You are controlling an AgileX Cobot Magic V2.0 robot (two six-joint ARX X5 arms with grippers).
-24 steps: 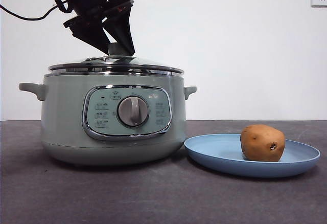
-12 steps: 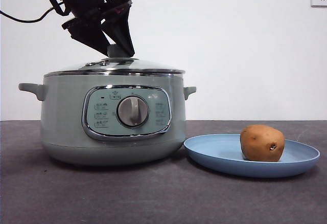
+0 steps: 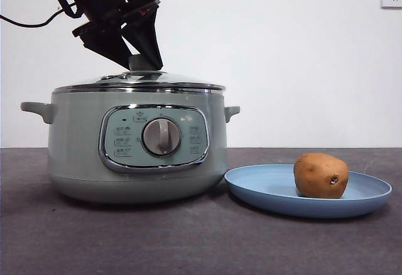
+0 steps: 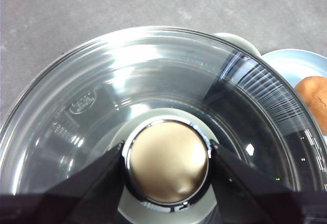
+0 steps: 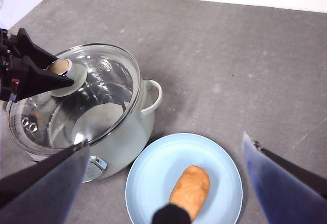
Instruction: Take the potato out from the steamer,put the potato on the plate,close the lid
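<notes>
Tabletop: potato (image 5: 189, 189) lengthwise across plate (image 5: 153, 179).

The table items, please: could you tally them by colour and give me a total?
Pale green: 1, the steamer
Clear glass with chrome rim: 1, the lid, its knob held in the left gripper
Light blue: 1, the plate
Brown-orange: 1, the potato
Total: 4

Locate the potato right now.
The oval brown-orange potato lies on the shallow light-blue plate, on the side away from the pale-green steamer pot in the front view, clear of both pincers.
</notes>
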